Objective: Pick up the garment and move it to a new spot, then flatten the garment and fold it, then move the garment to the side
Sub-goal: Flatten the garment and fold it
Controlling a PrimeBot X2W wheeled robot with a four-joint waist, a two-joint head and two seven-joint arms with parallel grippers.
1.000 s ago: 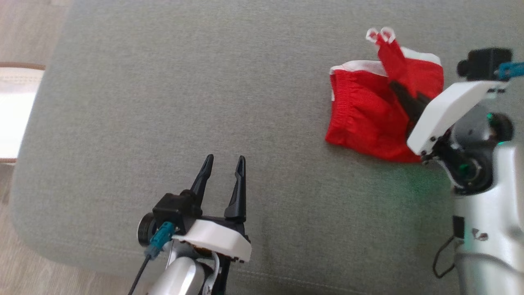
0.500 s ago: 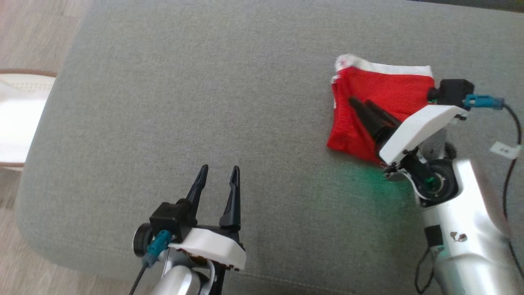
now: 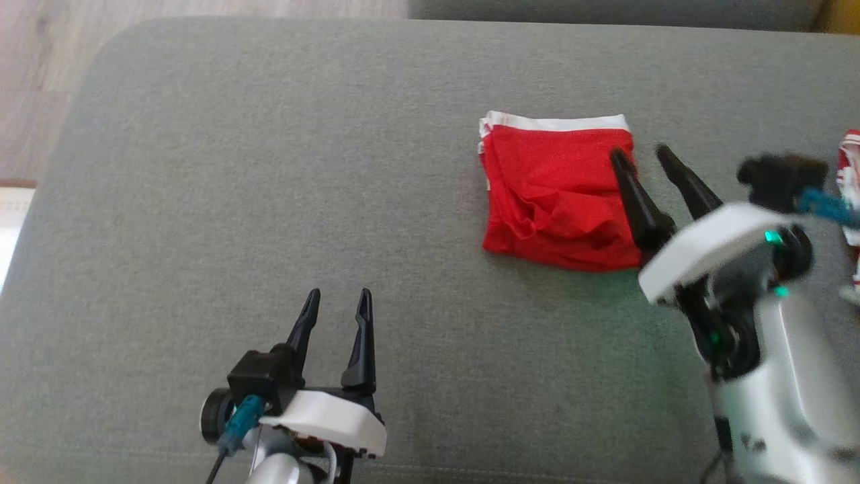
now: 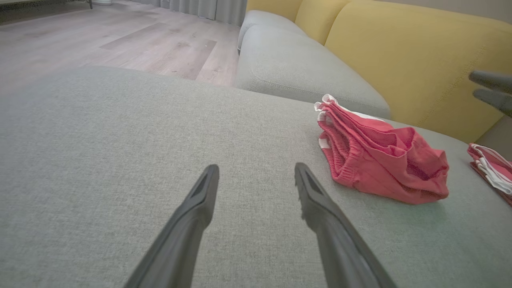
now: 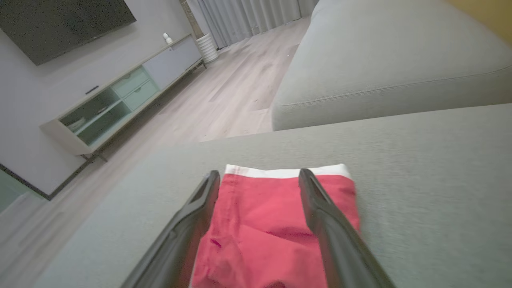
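Note:
The garment (image 3: pixel 557 188) is a pair of red shorts with a white waistband, folded into a small rectangle on the grey cushion (image 3: pixel 269 202). It lies at centre right in the head view, and it shows as garment (image 4: pixel 380 160) and garment (image 5: pixel 264 224) in the wrist views. My right gripper (image 3: pixel 641 153) is open, raised over the garment's right edge, holding nothing. My left gripper (image 3: pixel 338 294) stands open near the front edge, well to the left of the garment, with nothing between its fingers.
A second red and white folded cloth (image 3: pixel 850 168) lies at the far right; the same cloth (image 4: pixel 492 166) appears in the left wrist view. Yellow sofa backrest (image 4: pixel 400 52) rises behind. Wooden floor (image 3: pixel 40 81) lies beyond the cushion's left edge.
The right gripper let go of the garment and drew back to its right side, opening. The garment now lies folded but rumpled. The head camera has shifted.

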